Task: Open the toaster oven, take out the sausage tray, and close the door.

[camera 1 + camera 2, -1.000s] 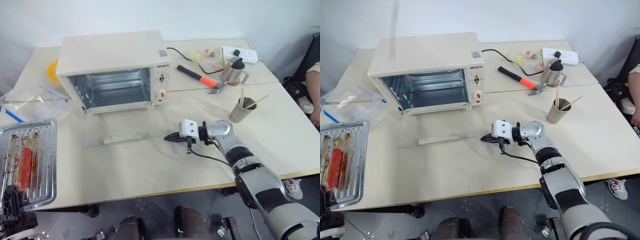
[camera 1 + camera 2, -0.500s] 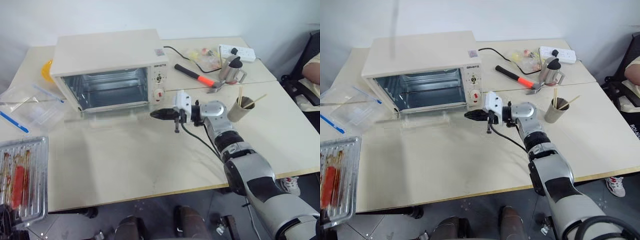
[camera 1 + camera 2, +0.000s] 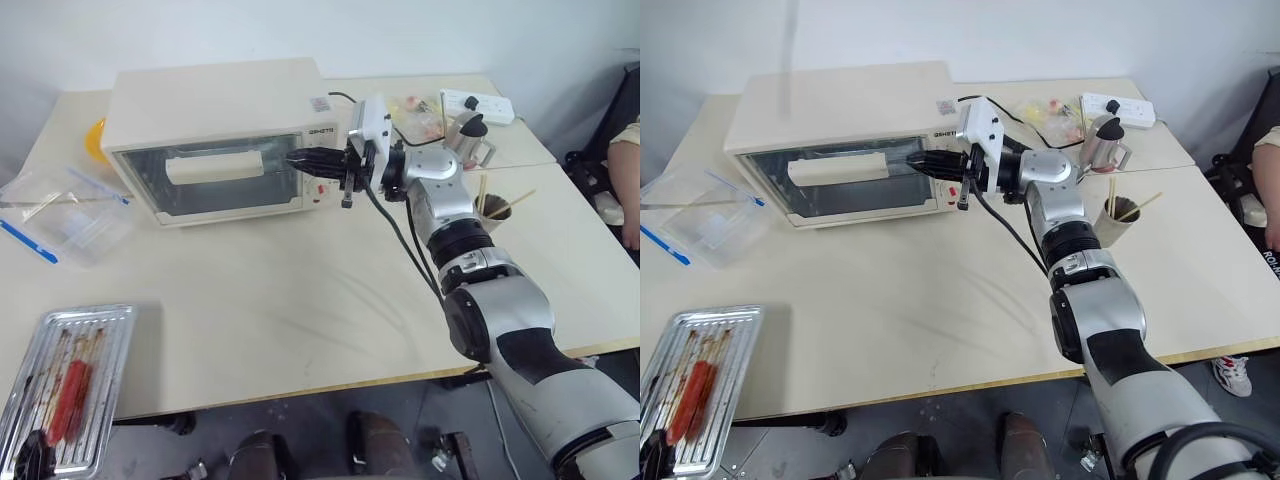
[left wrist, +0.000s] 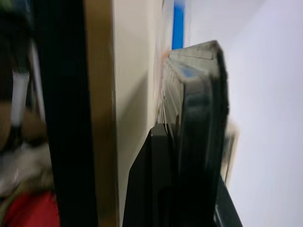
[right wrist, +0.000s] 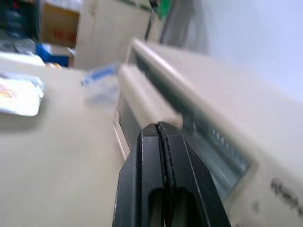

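The cream toaster oven [image 3: 215, 95] stands at the back of the table. Its glass door [image 3: 200, 190], with the white bar handle [image 3: 213, 167], is swung up against the oven front or nearly so. My right gripper [image 3: 292, 160] is shut, holding nothing, with its tip at the door's upper right part beside the control panel [image 3: 322, 160]. The silver sausage tray [image 3: 95, 350] hangs out over the table's front left edge, holding a red sausage [image 3: 68, 400]. My left gripper [image 3: 28, 455] is shut on the tray's near rim [image 4: 199, 94].
A clear plastic container with a blue strip [image 3: 62, 215] lies left of the oven. A kettle [image 3: 468, 138], a cup of chopsticks [image 3: 492, 212] and a power strip [image 3: 478, 103] sit at the back right. A person [image 3: 630, 140] is at the right edge.
The door has swung up from lying flat open to nearly shut, as my right gripper rose and went left against it. The tray has sunk lower and nearer with my left gripper.
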`<act>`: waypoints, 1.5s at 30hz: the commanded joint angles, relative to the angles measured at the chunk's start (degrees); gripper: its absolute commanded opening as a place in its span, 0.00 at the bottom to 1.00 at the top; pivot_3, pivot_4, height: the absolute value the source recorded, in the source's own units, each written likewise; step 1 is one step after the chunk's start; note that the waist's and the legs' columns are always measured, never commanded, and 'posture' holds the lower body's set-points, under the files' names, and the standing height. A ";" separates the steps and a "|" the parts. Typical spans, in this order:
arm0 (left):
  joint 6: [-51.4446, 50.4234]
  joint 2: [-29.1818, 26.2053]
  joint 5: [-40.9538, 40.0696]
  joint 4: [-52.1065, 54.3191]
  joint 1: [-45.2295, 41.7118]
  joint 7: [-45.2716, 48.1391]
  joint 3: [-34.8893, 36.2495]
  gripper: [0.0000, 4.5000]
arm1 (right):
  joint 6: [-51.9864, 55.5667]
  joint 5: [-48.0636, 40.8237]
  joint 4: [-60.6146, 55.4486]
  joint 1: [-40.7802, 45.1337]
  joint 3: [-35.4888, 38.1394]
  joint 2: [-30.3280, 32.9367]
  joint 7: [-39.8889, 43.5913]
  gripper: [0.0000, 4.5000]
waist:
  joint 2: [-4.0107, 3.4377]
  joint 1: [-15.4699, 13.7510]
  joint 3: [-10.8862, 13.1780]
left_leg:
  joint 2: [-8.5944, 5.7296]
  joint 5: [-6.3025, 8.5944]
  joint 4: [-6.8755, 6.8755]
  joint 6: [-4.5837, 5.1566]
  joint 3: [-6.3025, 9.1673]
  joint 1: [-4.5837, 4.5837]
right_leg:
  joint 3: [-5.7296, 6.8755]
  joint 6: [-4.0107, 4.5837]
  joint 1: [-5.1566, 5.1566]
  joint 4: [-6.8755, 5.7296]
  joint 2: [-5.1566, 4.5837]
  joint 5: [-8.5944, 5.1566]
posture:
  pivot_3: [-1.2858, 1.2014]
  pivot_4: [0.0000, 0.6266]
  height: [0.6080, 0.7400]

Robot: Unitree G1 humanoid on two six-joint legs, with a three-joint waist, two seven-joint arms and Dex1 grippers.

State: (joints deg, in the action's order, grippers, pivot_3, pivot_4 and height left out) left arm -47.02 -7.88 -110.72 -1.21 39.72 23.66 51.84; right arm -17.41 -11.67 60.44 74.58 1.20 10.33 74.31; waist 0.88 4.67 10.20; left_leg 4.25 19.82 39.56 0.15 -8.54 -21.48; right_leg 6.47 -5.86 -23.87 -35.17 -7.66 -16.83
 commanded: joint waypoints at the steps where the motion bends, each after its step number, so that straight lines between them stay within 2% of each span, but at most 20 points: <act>1: -1.21 -3.62 -1.34 3.74 -0.79 -0.18 -0.64 0.00 | 2.82 -2.19 -5.51 -1.86 0.77 1.09 2.81 0.01 | 0.00 0.08 0.00 | 0.00 0.04 0.00 0.01 -0.03 0.00 | -0.11 0.00 -0.01 -0.01 -0.04 0.00 | 0.52 0.24 1.00; 7: -3.09 -9.44 -2.28 8.73 -5.55 -7.62 -4.56 0.00 | 7.87 -2.64 -14.53 -7.95 -0.88 3.34 5.87 0.01 | -0.09 -0.05 0.05 | -0.02 0.13 -0.07 -0.04 -0.01 0.00 | -0.29 0.00 -0.23 -0.46 -0.45 0.00 | 0.52 0.24 1.00; 14: -6.77 -18.05 -2.28 11.72 -9.58 -12.83 -8.90 0.00 | 14.83 -4.35 -24.59 -13.97 -3.55 8.74 14.46 0.01 | -0.10 0.06 0.05 | -0.07 0.13 -0.15 -0.03 -0.21 -0.06 | -0.32 -0.02 -0.40 -0.71 -0.01 0.01 | 0.52 0.24 1.00; 18: -8.90 -21.40 -2.28 12.17 -12.17 -13.48 -9.54 0.00 | 19.63 -8.21 -29.51 -16.50 -5.25 12.38 17.84 0.20 | -0.13 0.04 0.08 | -0.10 0.11 -0.18 -0.01 -0.61 -0.05 | -0.29 -0.02 -0.57 -0.69 0.10 0.01 | 0.52 0.24 1.00; 21: -10.97 -25.84 -2.28 12.44 -16.65 -15.37 -11.43 0.00 | 22.67 -16.80 -34.13 -19.27 -8.70 17.58 18.19 0.43 | -0.12 -0.25 0.08 | -0.22 0.08 -0.17 0.00 -0.72 -0.02 | -0.30 -0.02 -0.59 -0.69 0.09 0.01 | 0.52 0.24 1.00; 24: -12.49 -29.46 -2.28 11.39 -26.19 -18.87 -14.84 0.00 | 22.22 -23.96 -35.38 -21.29 -11.38 22.33 18.19 0.66 | -0.16 -1.11 0.10 | -0.30 -0.05 -0.17 0.01 -0.74 0.00 | -0.35 -0.02 -0.58 -0.68 0.00 0.01 | 0.52 0.24 1.00; 28: -17.18 -34.10 -2.28 6.45 -37.87 -21.32 -20.69 0.00 | 20.31 -29.07 -34.58 -23.56 -14.28 27.39 18.19 0.97 | -0.13 -1.95 0.08 | -0.42 -0.20 -0.16 -0.01 -0.79 0.04 | -0.42 -0.09 -0.56 -0.59 -0.02 0.05 | 0.52 0.24 1.00; 29: -18.30 -34.76 -2.28 4.92 -39.72 -21.36 -21.98 0.00 | 19.84 -30.60 -34.13 -23.85 -14.15 27.52 18.19 0.99 | -0.14 -1.88 0.08 | -0.43 -0.20 -0.16 -0.01 -0.82 0.06 | -0.45 -0.10 -0.56 -0.68 -0.02 0.06 | 0.52 0.24 1.00; 36: -24.16 -39.34 -1.04 -9.88 -55.26 -21.68 -33.81 0.00 | 16.32 -31.19 -30.28 -26.56 -14.84 30.62 18.19 0.99 | -0.13 -1.80 0.11 | -0.37 -0.22 -0.37 -0.09 -1.09 0.13 | -0.41 -0.14 -0.72 -0.71 0.10 0.07 | 0.52 0.24 1.00; 40: -27.52 -39.20 5.33 -17.42 -61.94 -17.44 -36.81 0.00 | 14.99 -31.67 -30.09 -28.10 -15.41 32.69 18.19 0.99 | -0.13 -2.18 0.11 | -0.41 -0.23 -0.36 -0.07 -1.22 0.13 | -0.40 -0.22 -0.71 -0.65 0.09 0.12 | 0.52 0.24 1.00; 45: -30.12 -37.90 19.85 -25.21 -69.79 -8.10 -41.47 0.00 | 14.92 -30.18 -30.48 -28.82 -12.60 33.27 18.19 0.99 | -0.13 -2.62 0.11 | -0.41 -0.28 -0.35 -0.09 -1.45 0.15 | -0.40 -0.23 -0.74 -0.66 0.13 0.13 | 0.52 0.24 1.00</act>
State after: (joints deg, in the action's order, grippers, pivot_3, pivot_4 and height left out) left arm -76.32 -45.71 -94.41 -25.46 -28.63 11.47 10.73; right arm -2.06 -41.77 31.47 45.75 -13.99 42.33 88.54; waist 0.75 2.05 10.31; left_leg 3.83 19.52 39.21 0.05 -10.03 -21.33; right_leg 6.08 -6.09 -24.61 -35.84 -7.52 -16.70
